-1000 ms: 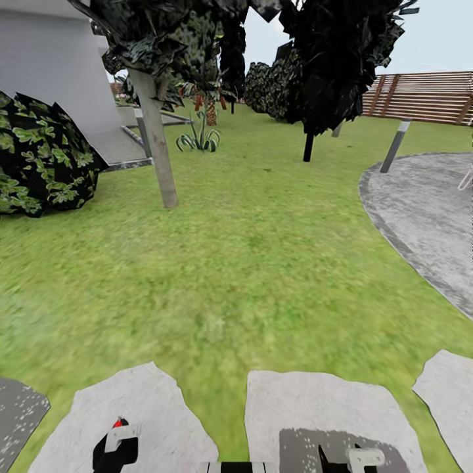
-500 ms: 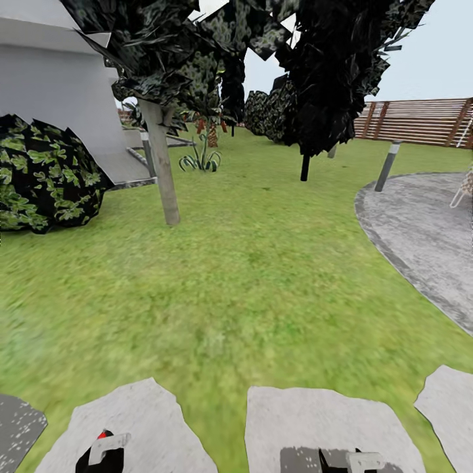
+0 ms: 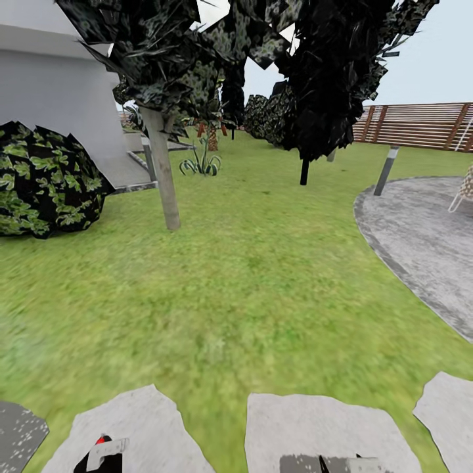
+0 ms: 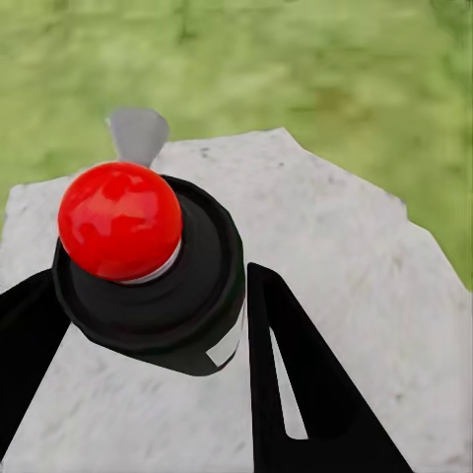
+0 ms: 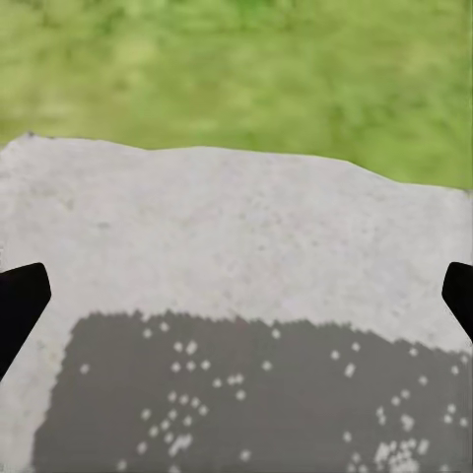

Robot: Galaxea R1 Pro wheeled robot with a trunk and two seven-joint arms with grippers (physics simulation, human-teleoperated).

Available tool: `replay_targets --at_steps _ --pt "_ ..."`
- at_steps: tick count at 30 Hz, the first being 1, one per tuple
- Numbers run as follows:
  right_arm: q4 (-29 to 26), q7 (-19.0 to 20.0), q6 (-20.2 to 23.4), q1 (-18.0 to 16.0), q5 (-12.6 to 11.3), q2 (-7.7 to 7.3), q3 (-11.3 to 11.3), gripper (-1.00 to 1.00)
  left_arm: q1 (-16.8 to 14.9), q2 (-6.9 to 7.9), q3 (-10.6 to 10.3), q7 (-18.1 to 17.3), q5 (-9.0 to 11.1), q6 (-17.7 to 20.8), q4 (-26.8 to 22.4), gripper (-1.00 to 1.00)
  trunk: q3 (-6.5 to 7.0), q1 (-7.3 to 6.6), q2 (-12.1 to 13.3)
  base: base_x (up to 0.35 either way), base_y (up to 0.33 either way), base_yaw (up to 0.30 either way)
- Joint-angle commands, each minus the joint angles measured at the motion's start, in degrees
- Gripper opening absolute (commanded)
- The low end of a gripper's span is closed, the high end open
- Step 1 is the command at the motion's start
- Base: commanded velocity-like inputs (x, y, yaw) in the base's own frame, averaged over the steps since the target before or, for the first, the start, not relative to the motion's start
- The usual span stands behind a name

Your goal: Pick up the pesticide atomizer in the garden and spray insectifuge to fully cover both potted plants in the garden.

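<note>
The left claw (image 4: 148,325) was pinching the pesticide atomizer (image 4: 158,281), a dark bottle with a red ball cap showing in the left wrist view, held above a grey stone slab (image 4: 325,256). The right claw (image 5: 236,305) was spread wide over another slab (image 5: 236,217). Ahead lay the garden lawn (image 3: 249,276), with a spiky plant (image 3: 202,163) far off beyond a tree trunk (image 3: 163,172) and a wooden fence (image 3: 420,125) behind.

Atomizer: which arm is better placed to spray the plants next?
Left. The left gripper is shut on the atomizer; the right gripper is open and empty above a slab.
</note>
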Motion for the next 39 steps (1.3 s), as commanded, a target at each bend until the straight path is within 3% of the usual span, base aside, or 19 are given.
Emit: replay_targets --at_steps 1,8,19,39 --pt "0.04 -0.02 -0.17 0.01 0.02 0.0 -0.02 1.0 -0.03 -0.02 0.18 -0.05 -0.15 -0.17 0.04 -1.0 0.14 -0.24 0.4 0.0 0.0 0.0" --pt "0.13 -0.02 -0.17 -0.01 0.02 0.0 -0.02 1.0 -0.01 -0.02 0.18 -0.05 -0.15 -0.17 0.01 -1.0 1.4 -1.77 3.21 0.0 0.0 0.013" --pt "0.13 -0.02 -0.2 -0.02 0.02 0.0 0.0 1.0 -0.01 -0.02 0.17 -0.05 -0.15 -0.18 0.01 -1.0 3.37 -4.19 7.62 0.0 0.0 0.253" --pt "0.13 -0.04 -0.17 -0.01 0.02 0.0 -0.02 1.0 0.0 -0.04 0.18 0.12 -0.15 -0.23 -0.34 -1.0 3.65 -4.19 7.62 0.0 0.004 0.277"
